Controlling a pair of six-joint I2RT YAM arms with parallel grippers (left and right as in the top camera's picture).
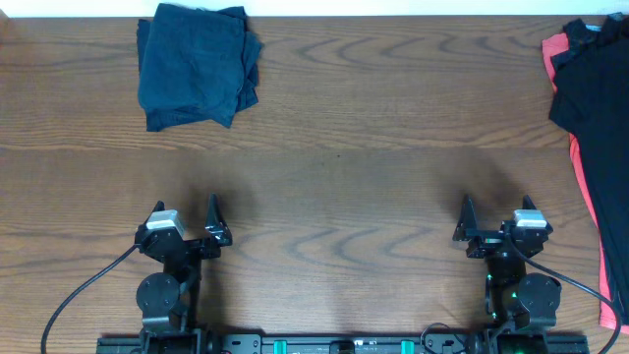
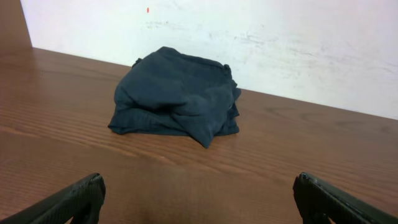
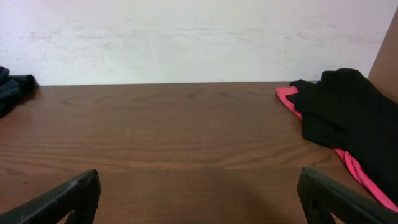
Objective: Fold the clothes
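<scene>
A dark navy pile of clothes [image 1: 197, 64] lies bunched and roughly folded at the table's far left, also in the left wrist view [image 2: 177, 93]. Black clothes with coral-red parts [image 1: 595, 108] lie spread along the right edge and run partly out of view; the right wrist view shows them at the right [image 3: 348, 118]. My left gripper [image 1: 185, 206] [image 2: 199, 183] stands open near the front edge, well short of the navy pile. My right gripper [image 1: 498, 204] [image 3: 199, 177] is open too, left of the black and red clothes. Neither holds anything.
The wooden table [image 1: 334, 147] ends at a white wall [image 2: 280, 43] behind the clothes. Both arm bases and their cables sit along the front edge. An edge of the navy pile [image 3: 12, 87] shows at the far left of the right wrist view.
</scene>
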